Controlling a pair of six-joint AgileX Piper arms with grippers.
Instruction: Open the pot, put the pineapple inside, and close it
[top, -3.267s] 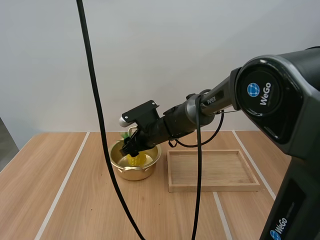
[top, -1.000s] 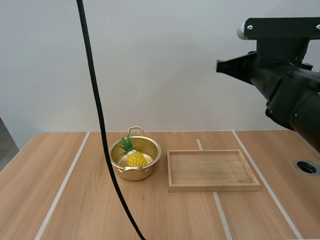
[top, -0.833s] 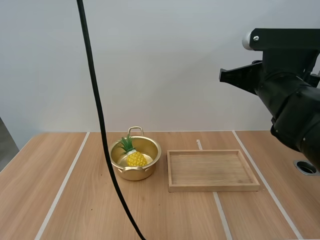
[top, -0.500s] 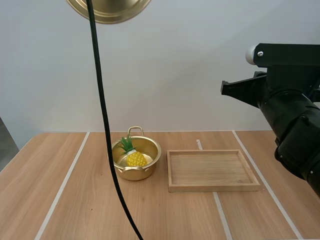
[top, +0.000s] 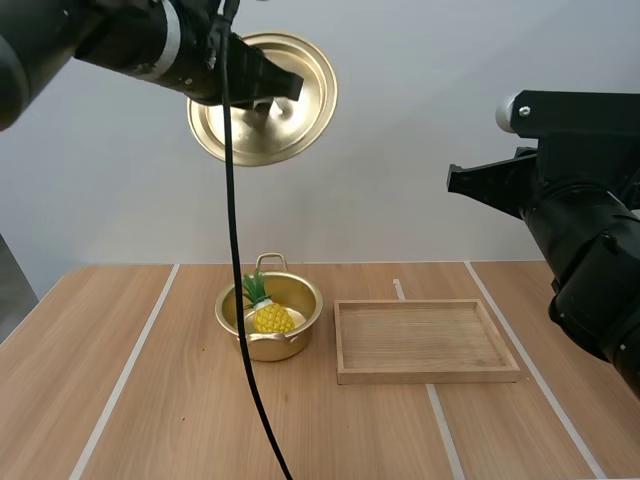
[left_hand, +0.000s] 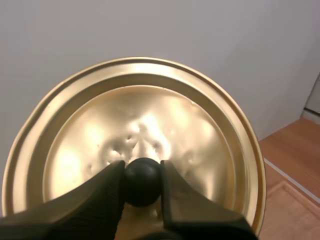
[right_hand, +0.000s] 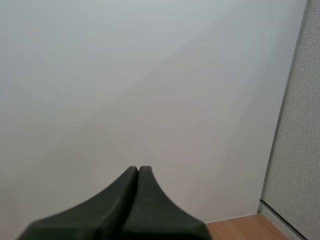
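A gold pot (top: 272, 320) stands uncovered on the table, left of the tray. A yellow pineapple (top: 268, 312) with green leaves lies inside it. High above the pot my left gripper (top: 262, 88) carries the gold lid (top: 292, 100), tilted on edge. In the left wrist view its fingers (left_hand: 102, 192) pinch the lid's black knob (left_hand: 142, 181) against the lid (left_hand: 150, 120). My right gripper (right_hand: 138, 172) is shut on nothing and faces a bare wall. The right arm (top: 580, 220) is raised at the right side, well away from the pot.
A shallow wooden tray (top: 425, 340) lies right of the pot with nothing in it. The wooden table (top: 150, 420) has pale stripes running front to back.
My left arm has swung in from the upper left and lowered the lid to above the pot. The right arm has drawn back a little to the right. Pot and pineapple stayed put.
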